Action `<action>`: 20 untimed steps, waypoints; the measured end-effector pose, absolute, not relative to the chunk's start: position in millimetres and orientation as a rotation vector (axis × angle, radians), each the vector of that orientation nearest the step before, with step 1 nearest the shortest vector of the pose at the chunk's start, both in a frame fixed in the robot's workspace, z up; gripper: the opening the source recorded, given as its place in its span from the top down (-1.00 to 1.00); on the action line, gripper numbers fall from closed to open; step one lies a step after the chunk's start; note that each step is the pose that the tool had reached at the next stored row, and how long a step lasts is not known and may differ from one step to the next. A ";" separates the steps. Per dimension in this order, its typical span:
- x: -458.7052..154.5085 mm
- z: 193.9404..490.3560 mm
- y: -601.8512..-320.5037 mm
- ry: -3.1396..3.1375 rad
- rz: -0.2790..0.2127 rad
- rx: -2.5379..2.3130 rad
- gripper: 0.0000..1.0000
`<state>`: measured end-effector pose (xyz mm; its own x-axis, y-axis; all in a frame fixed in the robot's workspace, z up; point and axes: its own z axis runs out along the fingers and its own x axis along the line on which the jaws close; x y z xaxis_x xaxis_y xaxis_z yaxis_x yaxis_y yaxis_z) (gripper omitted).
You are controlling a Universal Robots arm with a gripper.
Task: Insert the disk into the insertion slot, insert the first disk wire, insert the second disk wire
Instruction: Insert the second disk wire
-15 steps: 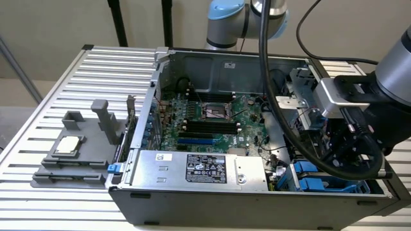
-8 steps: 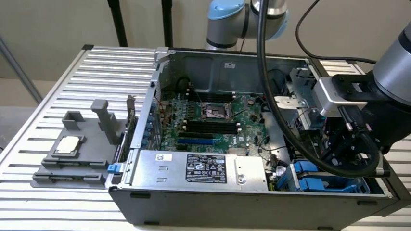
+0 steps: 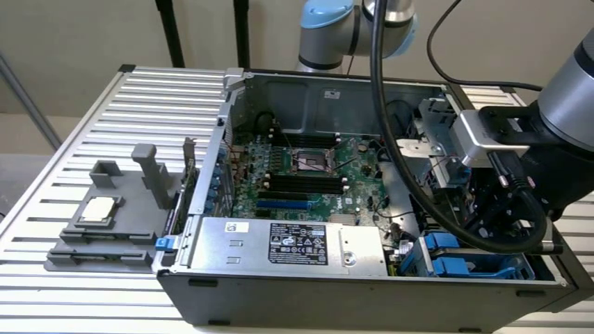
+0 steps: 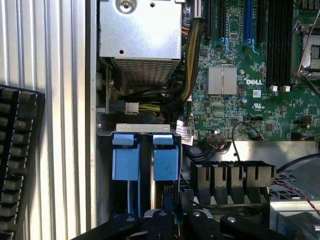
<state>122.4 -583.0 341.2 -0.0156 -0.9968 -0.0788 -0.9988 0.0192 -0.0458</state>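
Observation:
My gripper (image 3: 496,226) reaches down into the open computer case at the exterior view's right, over the drive bays. In the wrist view the gripper (image 4: 168,202) has its dark fingers (image 4: 161,220) close together just in front of the insertion slot (image 4: 145,180). I cannot tell whether anything is pinched between them. Two blue latch tabs (image 4: 125,161) (image 4: 165,161) stand at the slot's mouth, and blue plastic (image 3: 460,264) marks it in the exterior view. The disk is hidden. A white plug (image 4: 131,107) on a cable bundle lies beyond the slot.
A large silver box (image 3: 288,243) with a black-and-white label fills the case's front. The green motherboard (image 3: 307,174) lies behind it. A thick black cable (image 3: 408,181) loops down to the wrist. A grey fixture (image 3: 107,223) stands on the slatted table, and a keyboard (image 4: 17,165) lies beside the case.

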 end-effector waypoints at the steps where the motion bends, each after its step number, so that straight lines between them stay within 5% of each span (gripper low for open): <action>1: 122.4 341.4 -582.9 2.177 0.035 -2.140 0.67; 20: 123.6 343.8 -584.7 2.176 0.035 -2.141 0.67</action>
